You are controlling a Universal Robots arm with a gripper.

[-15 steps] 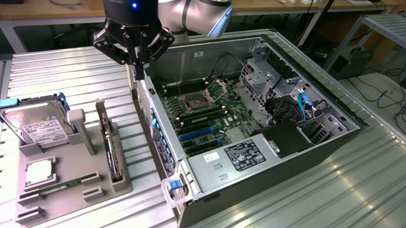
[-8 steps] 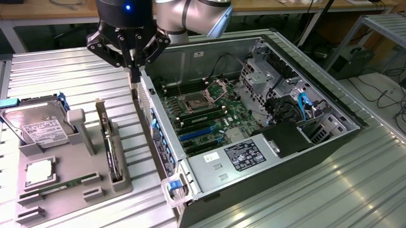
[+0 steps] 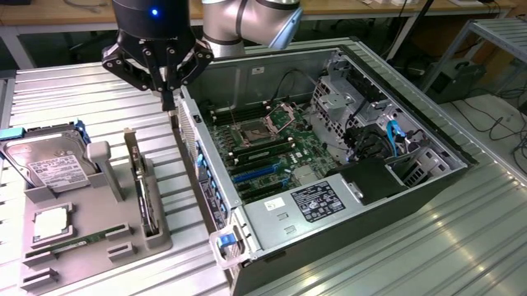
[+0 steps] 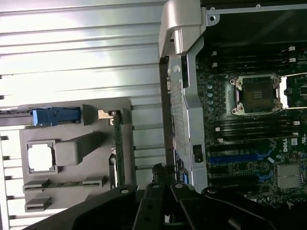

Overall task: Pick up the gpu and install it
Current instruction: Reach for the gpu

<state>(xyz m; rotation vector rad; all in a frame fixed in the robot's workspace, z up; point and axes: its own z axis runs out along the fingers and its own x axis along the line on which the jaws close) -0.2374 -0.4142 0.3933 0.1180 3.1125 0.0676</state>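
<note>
While the thin black gpu [image 3: 142, 191] stands edge-up in a grey slotted holder [image 3: 115, 216], likely for easy grasping, the black pincer [image 3: 169, 102] hovers nearby, fully closed, empty.

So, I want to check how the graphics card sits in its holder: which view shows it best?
The exterior view: the graphics card stands on edge in the grey holder, its side partly visible. In the wrist view the card is a thin edge-on strip.
</note>
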